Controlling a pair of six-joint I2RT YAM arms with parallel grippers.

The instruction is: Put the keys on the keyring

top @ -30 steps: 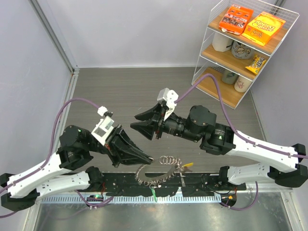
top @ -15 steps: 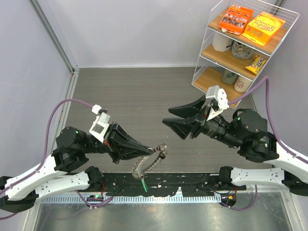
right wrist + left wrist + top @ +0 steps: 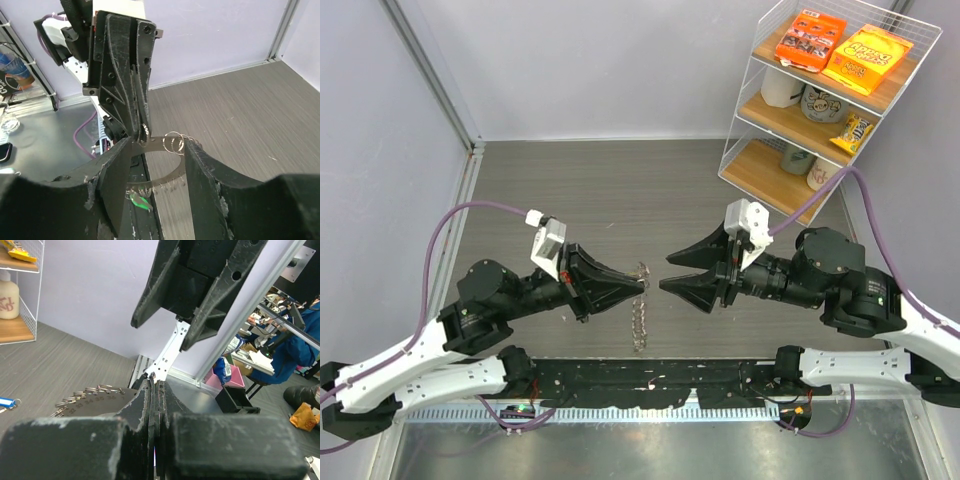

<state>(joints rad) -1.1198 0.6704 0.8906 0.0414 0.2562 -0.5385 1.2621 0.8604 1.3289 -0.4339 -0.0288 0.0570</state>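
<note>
Since half a second ago the left gripper (image 3: pixel 640 283) has lowered and swung toward centre frame. The thin metal keyring fringed with small silvery hooks (image 3: pixel 639 318) now hangs from its tip as a straight vertical strand instead of drooping toward the lower left. The right gripper (image 3: pixel 665 272) has risen slightly to about the same height and now faces it across a narrow gap at centre.

The left fingers are pressed flat together on the keyring. The right jaws stand wide and hold nothing.

In the right wrist view a green-headed key (image 3: pixel 140 202) dangles low on the strand, and loose rings sit just beside the left fingertips. This looks like staging for a handover or a two-handed threading step. No loose key is gripped yet, so the task seems early.

Bare grey wood-grain table (image 3: pixel 570 190) fills the upper middle. The white wire shelf rack (image 3: pixel 750 100) at upper right is well apart. The strand's lower end hangs near the black rail (image 3: pixel 650 385) at bottom centre.
</note>
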